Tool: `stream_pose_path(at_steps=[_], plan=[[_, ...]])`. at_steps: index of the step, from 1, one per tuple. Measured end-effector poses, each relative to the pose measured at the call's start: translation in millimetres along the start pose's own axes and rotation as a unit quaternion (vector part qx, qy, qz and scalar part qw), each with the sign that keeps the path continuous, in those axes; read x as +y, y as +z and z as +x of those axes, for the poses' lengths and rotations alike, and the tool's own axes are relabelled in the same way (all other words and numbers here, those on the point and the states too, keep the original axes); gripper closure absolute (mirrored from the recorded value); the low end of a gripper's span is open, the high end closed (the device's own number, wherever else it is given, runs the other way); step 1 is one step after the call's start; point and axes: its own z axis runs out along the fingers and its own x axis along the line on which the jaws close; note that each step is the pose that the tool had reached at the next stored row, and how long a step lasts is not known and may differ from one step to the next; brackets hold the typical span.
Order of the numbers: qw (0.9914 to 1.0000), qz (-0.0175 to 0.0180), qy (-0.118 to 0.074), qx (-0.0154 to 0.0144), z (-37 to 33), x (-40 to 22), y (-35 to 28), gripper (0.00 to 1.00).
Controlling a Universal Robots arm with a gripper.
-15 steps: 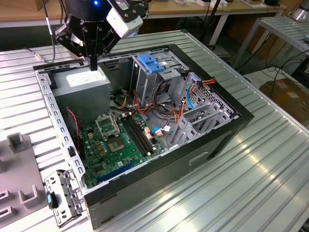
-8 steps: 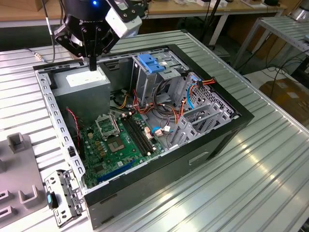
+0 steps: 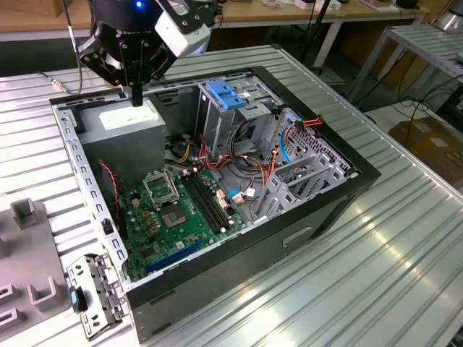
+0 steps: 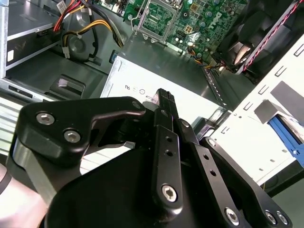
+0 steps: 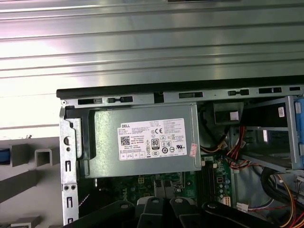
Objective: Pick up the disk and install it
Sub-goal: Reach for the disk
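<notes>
The disk is out of view. My gripper hangs over the far corner of the open computer case, at the exterior view's left. Its black fingertips stand just above the grey power-supply box with the white sticker. In the second wrist view the gripper is shut, fingers pressed together with nothing between them, over the same box. The first wrist view looks straight down on the power-supply box.
A light-blue ribbed latch plate lies on the metal drive cage. The green motherboard and loose cables lie inside the case. A metal bracket and a grey fixture lie on the ribbed table.
</notes>
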Motion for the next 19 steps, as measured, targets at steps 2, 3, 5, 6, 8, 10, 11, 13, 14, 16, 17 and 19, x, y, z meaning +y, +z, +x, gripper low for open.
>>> stream_pose_path(at_steps=[2,3,5,6,8,10,11,13,14,16,17,19], plan=[[1.00000,0.0000,0.000,0.0000,0.9,-0.1,0.0,0.89],[1.00000,0.0000,0.000,0.0000,1.3,-0.1,0.0,0.89],[1.00000,0.0000,0.000,0.0000,2.1,-0.1,-0.1,0.89],[1.00000,0.0000,0.000,0.0000,2.5,-0.2,-0.1,0.89],[1.00000,0.0000,0.000,0.0000,3.2,-0.2,-0.1,0.89],[1.00000,0.0000,0.000,0.0000,4.0,-0.3,-0.1,0.89],[1.00000,0.0000,0.000,0.0000,4.4,-0.3,-0.1,0.89],[1.00000,0.0000,0.000,0.0000,5.3,-0.4,-0.1,0.89],[1.00000,0.0000,0.000,0.0000,5.6,-0.4,-0.1,0.89],[1.00000,0.0000,0.000,0.0000,6.3,-0.5,-0.2,0.89],[1.00000,0.0000,0.000,0.0000,6.7,-0.5,-0.2,0.89],[1.00000,0.0000,0.000,0.0000,8.4,-0.6,-0.2,0.89]])
